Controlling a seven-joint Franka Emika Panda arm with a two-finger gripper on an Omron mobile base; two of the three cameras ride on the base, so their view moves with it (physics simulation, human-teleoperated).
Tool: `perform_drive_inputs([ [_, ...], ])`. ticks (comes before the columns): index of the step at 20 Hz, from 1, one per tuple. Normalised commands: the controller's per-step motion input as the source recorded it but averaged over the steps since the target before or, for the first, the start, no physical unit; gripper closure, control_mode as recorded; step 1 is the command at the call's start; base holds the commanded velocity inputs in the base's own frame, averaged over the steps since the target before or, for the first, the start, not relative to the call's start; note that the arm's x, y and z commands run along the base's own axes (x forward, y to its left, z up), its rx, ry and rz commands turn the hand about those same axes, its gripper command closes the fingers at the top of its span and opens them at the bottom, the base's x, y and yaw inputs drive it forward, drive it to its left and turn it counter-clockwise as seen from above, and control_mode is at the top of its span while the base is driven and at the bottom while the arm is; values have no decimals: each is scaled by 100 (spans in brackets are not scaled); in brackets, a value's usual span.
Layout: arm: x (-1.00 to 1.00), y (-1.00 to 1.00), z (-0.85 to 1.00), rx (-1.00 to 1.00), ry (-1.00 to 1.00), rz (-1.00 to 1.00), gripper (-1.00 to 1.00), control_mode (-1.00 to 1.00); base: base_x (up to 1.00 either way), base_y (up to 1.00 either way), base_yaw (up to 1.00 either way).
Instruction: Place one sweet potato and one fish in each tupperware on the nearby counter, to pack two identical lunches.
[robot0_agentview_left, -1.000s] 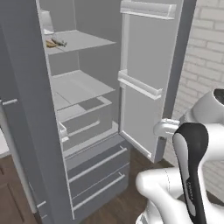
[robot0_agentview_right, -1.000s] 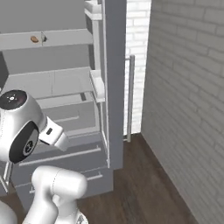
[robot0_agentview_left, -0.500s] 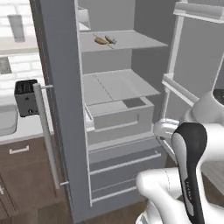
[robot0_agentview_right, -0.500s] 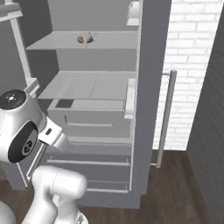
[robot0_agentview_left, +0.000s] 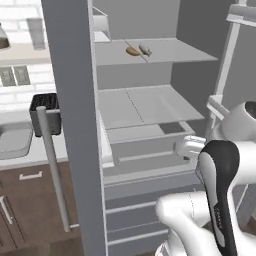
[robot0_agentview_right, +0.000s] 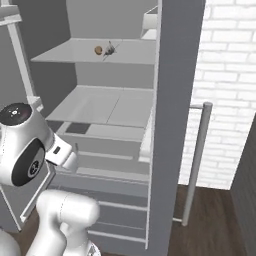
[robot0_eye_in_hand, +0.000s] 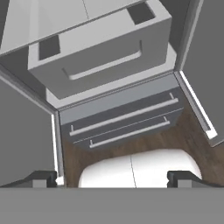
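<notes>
Nothing packed yet: sweet potato (robot0_agentview_left: 132, 50) and fish (robot0_agentview_left: 145, 49) sit on the open fridge's (robot0_agentview_left: 150, 115) top shelf. Claw (robot0_eye_in_hand: 113, 178) wide, empty, well below them.

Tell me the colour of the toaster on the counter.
Black; the toaster shows best in the left base view.

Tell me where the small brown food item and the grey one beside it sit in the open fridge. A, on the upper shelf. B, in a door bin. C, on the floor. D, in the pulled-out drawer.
A: the brown item and grey item lie side by side on the upper shelf, above the drawer.
</notes>
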Motion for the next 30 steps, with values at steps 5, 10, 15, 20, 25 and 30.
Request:
perform_drive_inputs([
  [5, 0, 0, 0, 0, 0, 0, -100, 100, 80, 0, 0],
  [10, 3, 0, 2, 0, -6, 1, -100, -100, 38, 0, 0],
  [15, 0, 0, 48, -1, -15, 4, -100, -100, 0, 0, 0],
  [20, 0, 0, 64, -11, -19, 8, -100, -100, 0, 0, 0],
  [25, 1, 0, 82, -9, -31, 19, -100, -100, 0, 0, 0],
  [30, 8, -1, 58, -3, -29, 19, -100, -100, 0, 0, 0],
])
